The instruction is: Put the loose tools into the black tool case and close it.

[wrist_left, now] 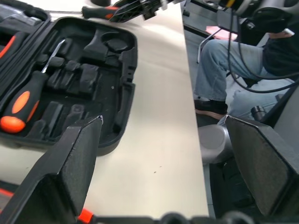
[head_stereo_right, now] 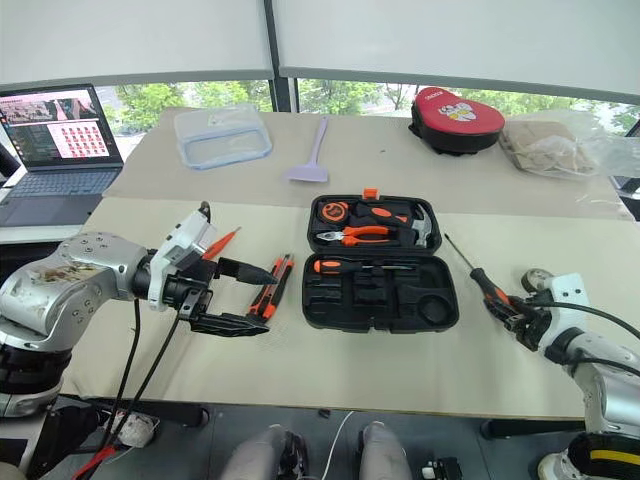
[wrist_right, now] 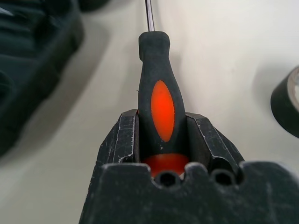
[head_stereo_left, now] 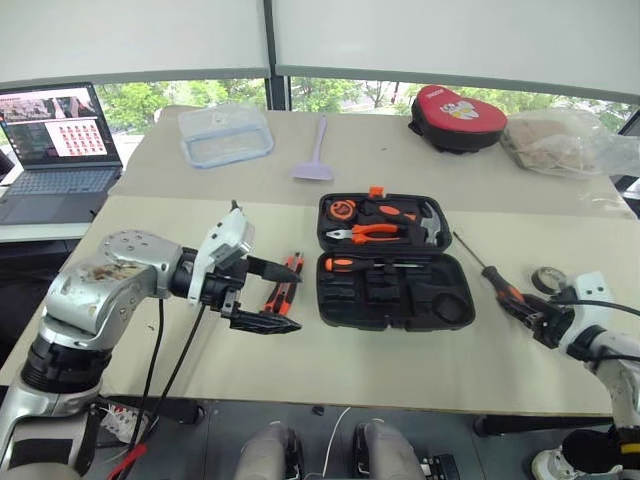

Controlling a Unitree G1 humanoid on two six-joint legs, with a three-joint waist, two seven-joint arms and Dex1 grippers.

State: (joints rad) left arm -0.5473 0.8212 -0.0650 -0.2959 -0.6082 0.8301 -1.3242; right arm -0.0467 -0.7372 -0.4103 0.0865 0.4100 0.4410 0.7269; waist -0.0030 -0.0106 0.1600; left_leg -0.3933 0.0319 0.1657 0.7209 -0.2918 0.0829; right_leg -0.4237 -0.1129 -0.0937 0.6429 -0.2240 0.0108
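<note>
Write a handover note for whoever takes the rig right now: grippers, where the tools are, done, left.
Left gripper: open, empty, hovering beside the utility knife.
Right gripper: shut on the handle of a black-and-orange screwdriver right of the black tool case; the screwdriver seems to lie on the table still.
Case: open, one black-and-orange screwdriver already seated in it.
Loose on the table: utility knife and slim orange screwdriver left of the case, tape roll to its right.
Left: lift and seat the gripped screwdriver, then knife, slim screwdriver, tape; close the case.
</note>
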